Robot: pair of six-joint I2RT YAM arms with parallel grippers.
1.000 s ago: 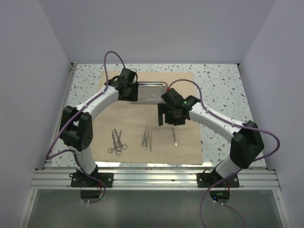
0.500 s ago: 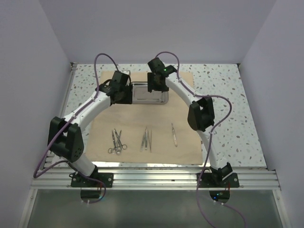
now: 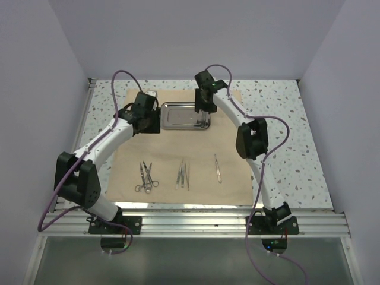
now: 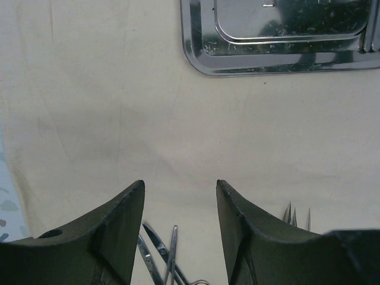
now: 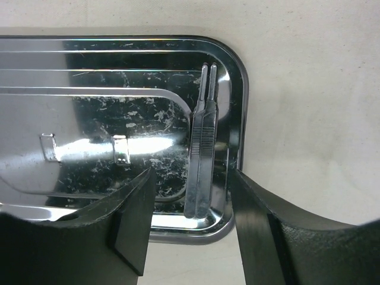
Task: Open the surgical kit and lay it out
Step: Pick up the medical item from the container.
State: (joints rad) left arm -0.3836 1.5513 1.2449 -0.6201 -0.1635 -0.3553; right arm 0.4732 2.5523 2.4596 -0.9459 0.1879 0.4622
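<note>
The tan cloth wrap (image 3: 172, 151) lies spread flat on the table. The steel tray (image 3: 178, 116) sits at its far middle. Two pairs of tweezers (image 5: 202, 142) lie in the tray's right end (image 5: 237, 119). My right gripper (image 5: 191, 184) is open above that end, one finger on each side of the tweezers; in the top view it (image 3: 203, 111) hangs over the tray. My left gripper (image 4: 180, 187) is open and empty above bare cloth, just left of the tray (image 4: 273, 59); it shows in the top view (image 3: 149, 124).
On the near half of the cloth lie scissor-like forceps (image 3: 145, 177), a pair of tweezers (image 3: 183, 174) and a single slim instrument (image 3: 218, 167). The forceps (image 4: 160, 255) show below my left fingers. Speckled tabletop (image 3: 279, 119) surrounds the cloth; white walls close in the sides.
My right arm has swung from over the middle of the cloth up to the tray's right end. My left gripper has drawn back to the left, off the tray's left end.
</note>
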